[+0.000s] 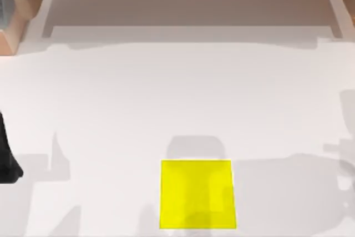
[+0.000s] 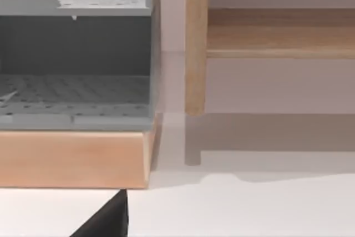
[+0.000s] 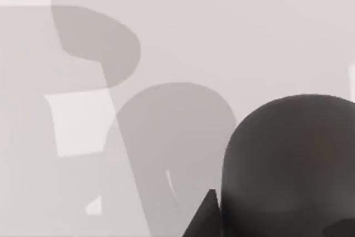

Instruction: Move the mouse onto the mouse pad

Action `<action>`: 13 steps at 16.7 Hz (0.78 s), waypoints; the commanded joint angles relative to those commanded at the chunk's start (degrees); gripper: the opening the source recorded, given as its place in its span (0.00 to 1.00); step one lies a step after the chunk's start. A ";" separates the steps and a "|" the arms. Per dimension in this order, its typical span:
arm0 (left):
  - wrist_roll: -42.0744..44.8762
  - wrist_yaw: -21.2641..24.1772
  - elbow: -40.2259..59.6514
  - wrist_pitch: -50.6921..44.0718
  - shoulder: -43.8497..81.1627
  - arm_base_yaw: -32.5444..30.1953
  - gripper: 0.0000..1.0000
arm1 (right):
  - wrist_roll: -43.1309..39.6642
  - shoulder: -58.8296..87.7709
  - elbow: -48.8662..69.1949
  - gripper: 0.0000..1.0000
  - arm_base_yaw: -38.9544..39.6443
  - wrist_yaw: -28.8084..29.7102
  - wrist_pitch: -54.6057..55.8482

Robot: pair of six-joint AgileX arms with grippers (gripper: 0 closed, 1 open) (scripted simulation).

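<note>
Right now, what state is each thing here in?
mouse pad: lying flat on the table, nothing on it, partly in shadow.
mouse: seems to be the rounded grey shape close in the right wrist view; not on the pad.
right gripper: at the mouse; jaws cannot be judged.
left gripper: parked at the table's left edge, away from both; jaws cannot be judged.

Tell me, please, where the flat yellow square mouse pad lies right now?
In the top view, the flat yellow square mouse pad lies on the white table, at its near edge, slightly right of centre.
</note>
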 joint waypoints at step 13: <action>0.00 0.00 0.00 0.00 0.00 0.00 1.00 | -1.83 -4.04 7.58 0.00 1.33 -0.62 -12.17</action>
